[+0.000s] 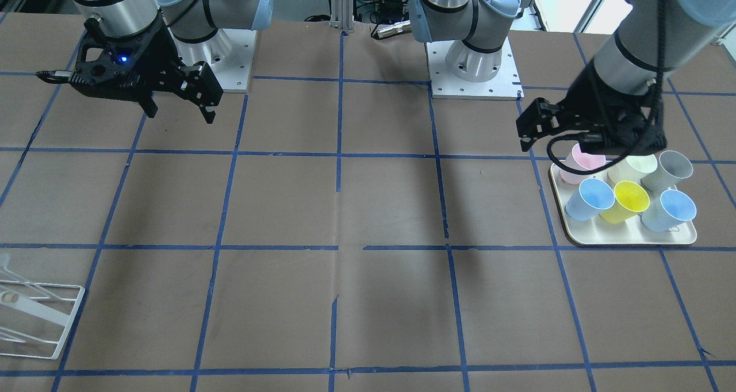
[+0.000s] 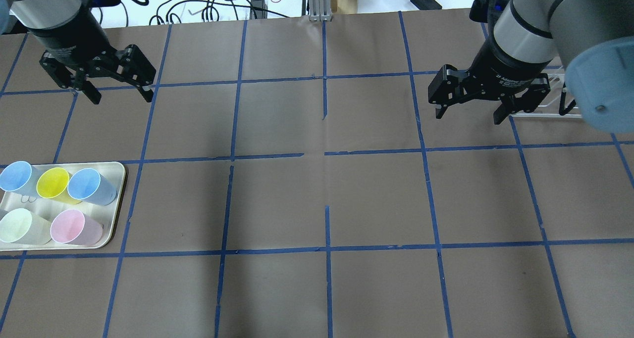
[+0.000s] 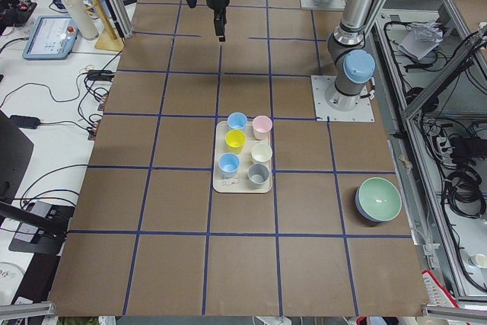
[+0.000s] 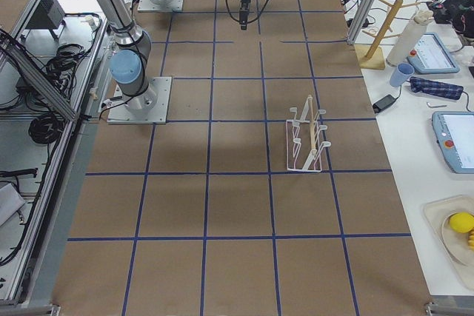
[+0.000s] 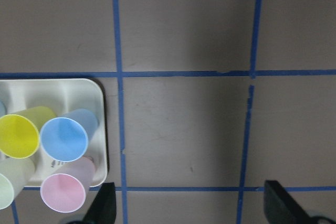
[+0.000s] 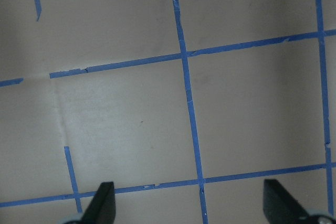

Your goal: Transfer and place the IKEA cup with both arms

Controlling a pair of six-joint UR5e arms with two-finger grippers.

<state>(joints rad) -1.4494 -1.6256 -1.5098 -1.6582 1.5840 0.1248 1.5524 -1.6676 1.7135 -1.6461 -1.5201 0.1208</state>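
Note:
The bright yellow IKEA cup (image 2: 52, 183) stands upright in the far row of a cream tray (image 2: 116, 172), between two blue cups. It also shows in the front view (image 1: 629, 199), the left side view (image 3: 235, 139) and the left wrist view (image 5: 18, 136). My left gripper (image 2: 119, 95) is open and empty. It hangs high above the table, beyond the tray's far side, apart from all the cups. My right gripper (image 2: 468, 116) is open and empty above the table's right half. Both wrist views show wide-spread fingertips (image 5: 105, 205) (image 6: 105, 203).
The tray (image 1: 627, 239) also holds a pink cup (image 2: 74, 226), a pale cream cup (image 2: 17, 225), two blue cups (image 2: 86, 187) and a grey cup (image 1: 673, 168). A white wire rack (image 4: 307, 138) stands near my right gripper. A green bowl (image 3: 378, 199) sits near the robot's side.

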